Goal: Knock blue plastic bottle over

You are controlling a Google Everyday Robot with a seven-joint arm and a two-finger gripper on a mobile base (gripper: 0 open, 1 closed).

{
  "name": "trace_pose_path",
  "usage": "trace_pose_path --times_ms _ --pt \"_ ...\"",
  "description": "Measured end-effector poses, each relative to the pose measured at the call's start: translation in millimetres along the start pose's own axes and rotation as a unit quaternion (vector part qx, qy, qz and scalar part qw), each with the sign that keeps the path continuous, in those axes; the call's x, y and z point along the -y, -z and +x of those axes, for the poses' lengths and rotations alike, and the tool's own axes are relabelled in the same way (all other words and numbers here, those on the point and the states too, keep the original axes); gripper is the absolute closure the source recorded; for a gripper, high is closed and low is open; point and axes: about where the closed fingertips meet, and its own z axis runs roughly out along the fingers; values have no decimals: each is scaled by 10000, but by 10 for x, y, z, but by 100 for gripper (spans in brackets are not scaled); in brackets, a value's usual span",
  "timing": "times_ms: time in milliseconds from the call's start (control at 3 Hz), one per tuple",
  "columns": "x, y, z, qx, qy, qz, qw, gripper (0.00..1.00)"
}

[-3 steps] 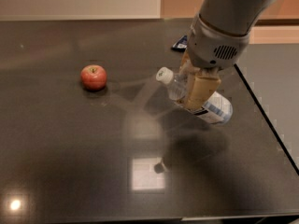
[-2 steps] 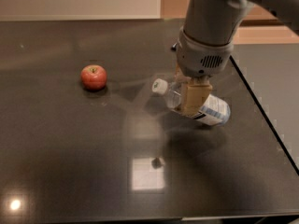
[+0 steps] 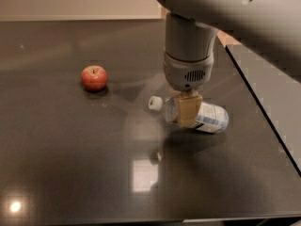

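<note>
The blue plastic bottle [image 3: 207,117] is on its side above the dark table [image 3: 70,164], white cap pointing left, label end to the right. My gripper [image 3: 188,112] hangs straight down from the grey wrist directly in front of the bottle's middle and covers part of it. Its tan fingers [image 3: 189,108] reach down to the level of the bottle.
A red apple [image 3: 94,77] sits on the table to the left, well apart from the bottle. The table's right edge [image 3: 263,107] runs diagonally close behind the bottle. My large grey arm [image 3: 225,8] fills the upper right.
The arm has swung left and down in the frame, and the bottle has rolled flatter onto its side with its cap further left.
</note>
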Motion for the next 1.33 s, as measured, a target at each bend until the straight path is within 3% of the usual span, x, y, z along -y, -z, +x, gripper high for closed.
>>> trace_pose_path --times_ms 333,667,1000,1333 --pt "15 -66 -45 -125 152 -54 9998 13" --pt "51 -100 -78 -49 210 -113 9997 0" --pt "108 -131 -97 242 224 -206 9992 0" --pt "110 -131 -97 253 224 -207 9992 0"
